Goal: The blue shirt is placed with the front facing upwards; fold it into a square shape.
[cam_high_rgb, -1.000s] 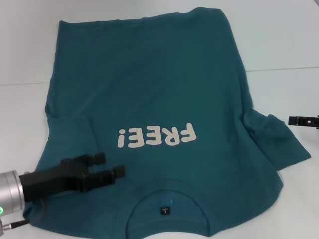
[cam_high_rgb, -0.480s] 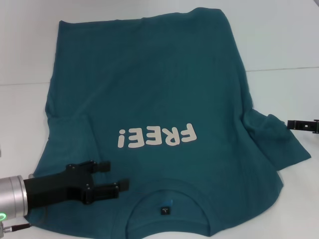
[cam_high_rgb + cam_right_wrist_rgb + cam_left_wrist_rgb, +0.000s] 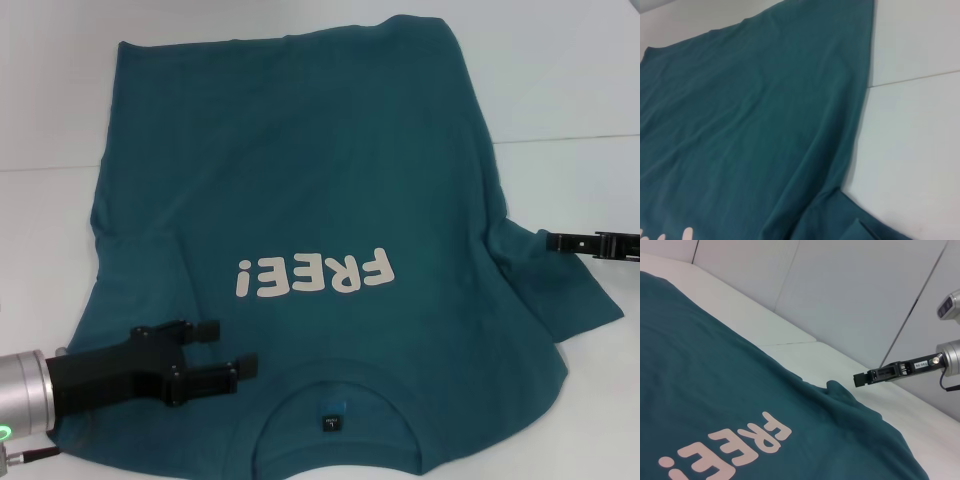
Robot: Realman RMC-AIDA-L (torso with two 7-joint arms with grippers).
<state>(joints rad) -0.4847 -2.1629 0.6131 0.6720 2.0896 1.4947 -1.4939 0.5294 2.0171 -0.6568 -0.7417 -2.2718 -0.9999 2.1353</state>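
Teal-blue, the blue shirt (image 3: 320, 240) lies spread front-up on the white table (image 3: 580, 80) in the head view, collar nearest the robot. The left gripper (image 3: 228, 350) hovers over its near left shoulder, fingers parted and holding nothing. The right gripper (image 3: 556, 240) reaches over the right sleeve; whether it is parted or closed is unclear. The left wrist view shows the same right gripper (image 3: 858, 379) just above the bunched sleeve. The right wrist view shows only shirt (image 3: 750, 125) and table (image 3: 920, 150).

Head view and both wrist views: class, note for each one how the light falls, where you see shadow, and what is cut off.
Head view: even light, soft shadow under the left claw on the blue shirt; collar cropped below. Left wrist view: only the right claw shows, sharp against pale panels. Right wrist view: flat light, faint shadow along the shirt's edge on the table.
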